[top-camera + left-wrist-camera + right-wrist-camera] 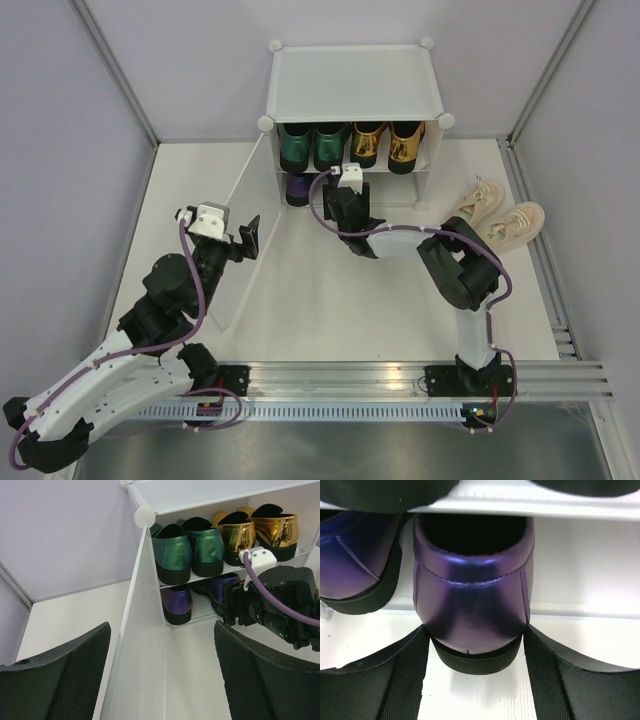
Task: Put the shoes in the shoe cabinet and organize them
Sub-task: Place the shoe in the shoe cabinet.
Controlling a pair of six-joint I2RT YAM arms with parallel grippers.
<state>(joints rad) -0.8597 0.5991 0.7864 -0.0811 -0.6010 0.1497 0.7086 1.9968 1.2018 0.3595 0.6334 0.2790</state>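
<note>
The stowing step seems nearly done: the right gripper (474, 630) clasps the heel of a glossy dark purple shoe (472, 595) in the lower tier (585, 645) of the white translucent plastic cabinet (355, 75) at upper centre, so next it should probably let go and fetch the beige lace-up sneakers (500, 215) at right on the smooth white table (300, 300), while the left gripper (161, 626) gapes wide and empty astride the frosted door panel (142, 645), between pale lilac walls (60, 150).

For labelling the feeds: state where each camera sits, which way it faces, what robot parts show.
Top external: above and behind the left arm and right arm, looking down at the shoe cabinet; both arms show.
Left wrist: on the left arm, facing along the door panel into the cabinet; left jaws spread, right arm visible.
Right wrist: low, under the upper shelf, facing a purple shoe heel-on; right jaws against its sides.
Shared: both wrist views show that purple shoe.
</note>
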